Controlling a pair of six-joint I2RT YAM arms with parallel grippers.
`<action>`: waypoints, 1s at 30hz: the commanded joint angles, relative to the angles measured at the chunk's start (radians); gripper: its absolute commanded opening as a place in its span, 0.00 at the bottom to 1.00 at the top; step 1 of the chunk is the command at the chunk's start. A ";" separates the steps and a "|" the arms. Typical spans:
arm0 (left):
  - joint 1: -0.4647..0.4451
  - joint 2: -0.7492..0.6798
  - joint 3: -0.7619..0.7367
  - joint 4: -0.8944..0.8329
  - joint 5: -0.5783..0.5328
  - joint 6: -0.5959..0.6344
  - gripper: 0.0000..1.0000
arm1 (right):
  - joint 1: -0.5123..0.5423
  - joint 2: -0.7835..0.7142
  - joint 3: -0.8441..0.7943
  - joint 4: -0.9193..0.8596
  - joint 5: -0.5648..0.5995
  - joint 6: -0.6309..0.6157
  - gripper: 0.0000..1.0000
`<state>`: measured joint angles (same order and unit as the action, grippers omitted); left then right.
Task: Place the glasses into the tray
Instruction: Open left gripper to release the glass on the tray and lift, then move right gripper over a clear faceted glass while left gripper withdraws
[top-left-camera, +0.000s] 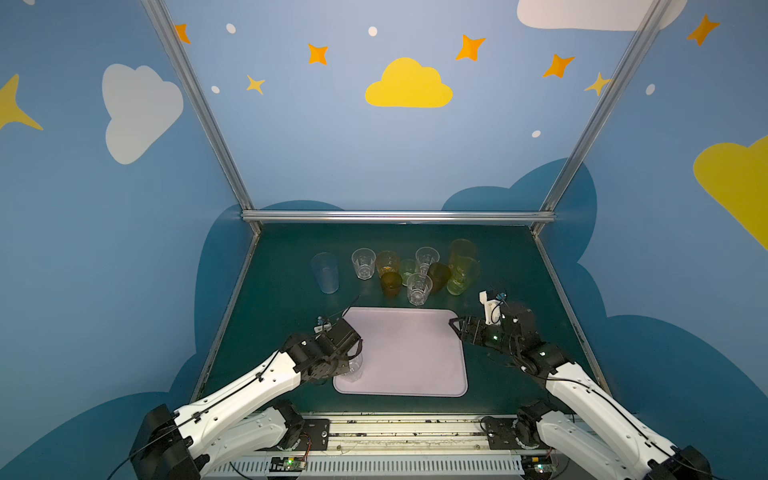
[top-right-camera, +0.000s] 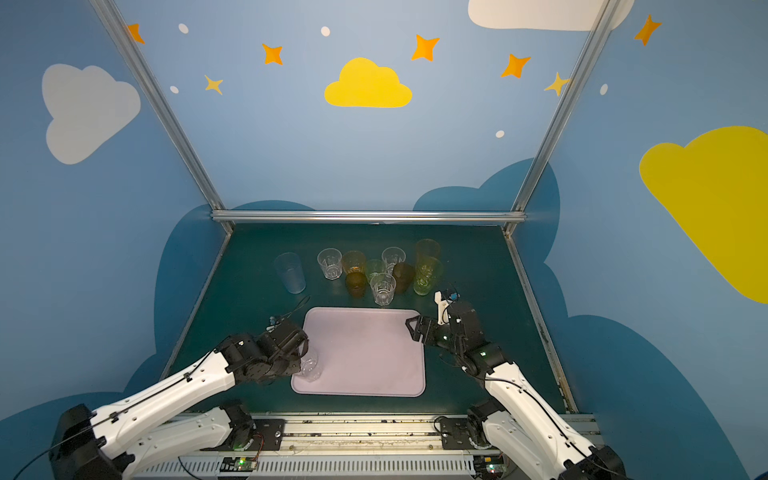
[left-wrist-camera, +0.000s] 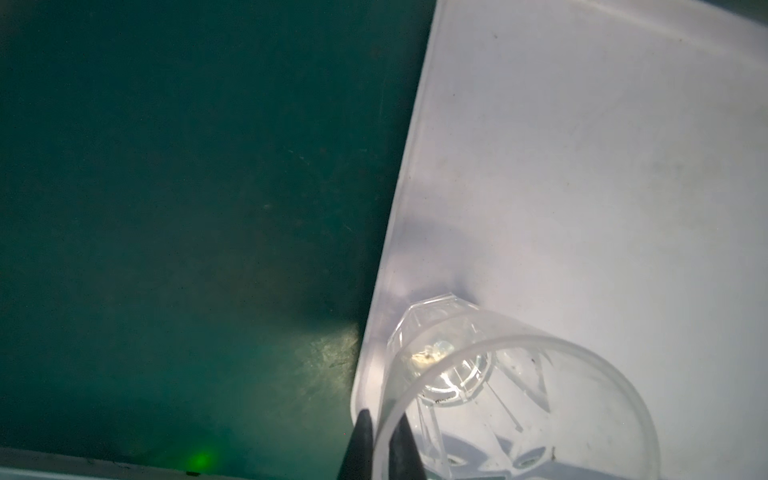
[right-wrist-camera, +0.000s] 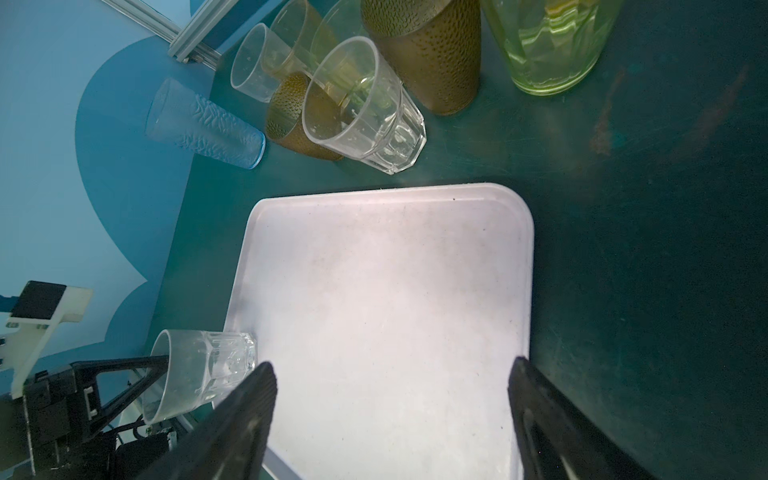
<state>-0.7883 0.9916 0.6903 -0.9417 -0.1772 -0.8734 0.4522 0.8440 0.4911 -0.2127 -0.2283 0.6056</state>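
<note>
In both top views my left arm (top-left-camera: 266, 374) covers most of the clear glass (top-left-camera: 354, 370), which stands on the lower left corner of the tray (top-left-camera: 415, 357). The left wrist camera shows me the left pincer (left-wrist-camera: 382, 422): its two dark tips are set narrow, one inside the rim and one outside, and I cannot tell whether they pinch the wall or merely flank it. The glass is short and see-through, smooth at the rim and faceted toward its thick base. The right wrist camera gives me the right pincer (right-wrist-camera: 391, 363) spread wide over the tray, holding nothing. It also shows surface detail the top views blur: dimples on the brown glasses (right-wrist-camera: 432, 62) and a crinkled skin on the pale blue glass (right-wrist-camera: 203, 124). The top views show the other glasses (top-left-camera: 419, 289) grouped just above the tray on the green table (top-left-camera: 282, 316).
</note>
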 joint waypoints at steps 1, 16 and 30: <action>-0.002 0.001 0.024 -0.068 -0.028 -0.003 0.31 | -0.004 -0.011 0.000 0.002 0.007 0.002 0.86; 0.029 -0.090 0.073 0.186 -0.070 0.152 1.00 | -0.003 -0.015 0.045 -0.077 0.006 0.021 0.86; 0.211 0.078 0.127 0.468 0.110 0.288 1.00 | -0.001 0.171 0.244 -0.104 -0.021 0.057 0.84</action>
<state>-0.5915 1.0473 0.7860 -0.5537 -0.1123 -0.6243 0.4522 0.9779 0.6903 -0.3157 -0.2333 0.6487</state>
